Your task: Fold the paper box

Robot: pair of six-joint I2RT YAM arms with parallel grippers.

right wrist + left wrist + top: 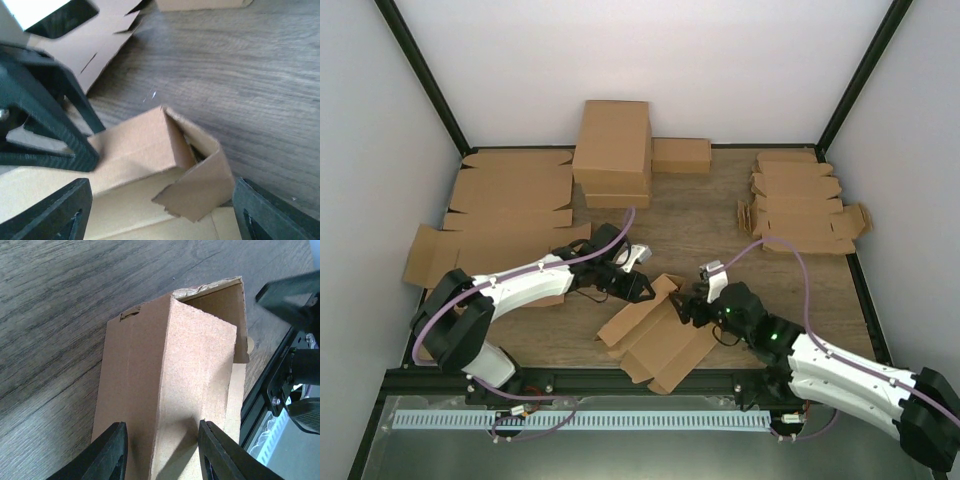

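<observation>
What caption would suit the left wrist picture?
Left gripper part open around a raised wall of the half-folded paper box on a wooden table.

Nothing can be read: no lettering, label, brand or number shows on the paper box (165, 390) (plain brown throughout) or the flat cardboard sheets (510, 195).

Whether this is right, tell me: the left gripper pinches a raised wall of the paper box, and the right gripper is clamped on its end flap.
Two errors. The right wrist view shows the right gripper open, jaws standing wide of the end flap, not clamped. The left gripper is only part open around a raised wall of the paper box.
</observation>
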